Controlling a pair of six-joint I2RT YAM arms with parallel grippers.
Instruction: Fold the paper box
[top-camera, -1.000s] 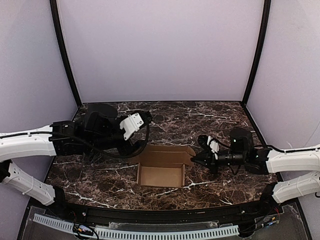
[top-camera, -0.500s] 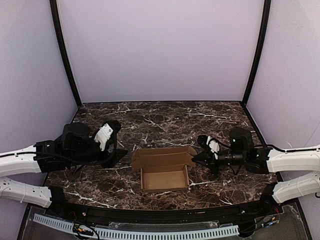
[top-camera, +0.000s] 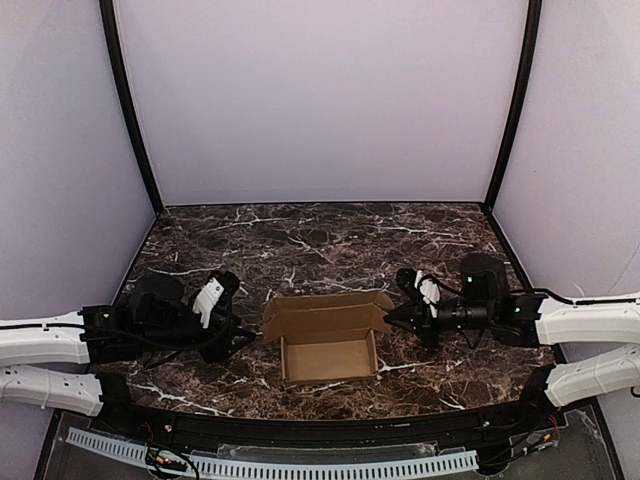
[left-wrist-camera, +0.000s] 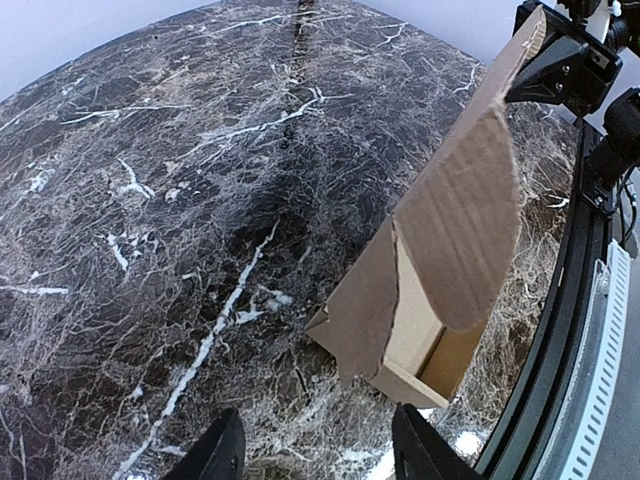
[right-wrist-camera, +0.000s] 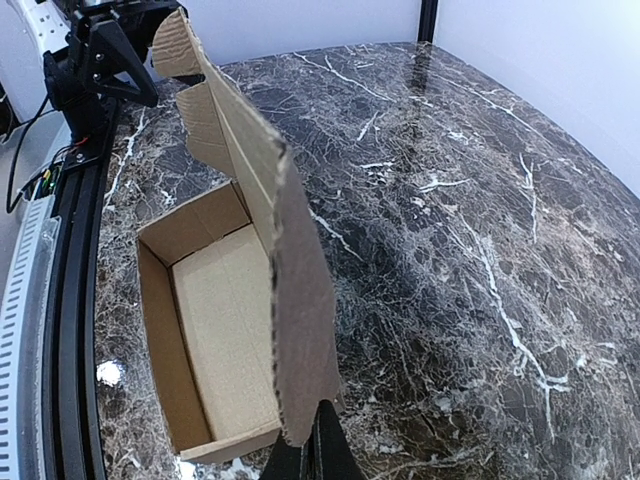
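**A:** Surface and enclosure?
**B:** Dark, white-veined marble table (top-camera: 330, 225); pale lilac walls (top-camera: 320, 100) (black corner posts (top-camera: 128, 110))
**A:** Pincers?
**B:** Left gripper (top-camera: 238, 338): jaws apart, empty, just left of the paper box (top-camera: 328, 355), which sits open-topped at centre front. Right gripper (top-camera: 392, 318): pressed closed, tips touching the box's raised flap (top-camera: 325, 312); a pinch cannot be confirmed

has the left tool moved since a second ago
Yes. The left tool has drawn back off the paper box, going left and toward the near edge of the table.
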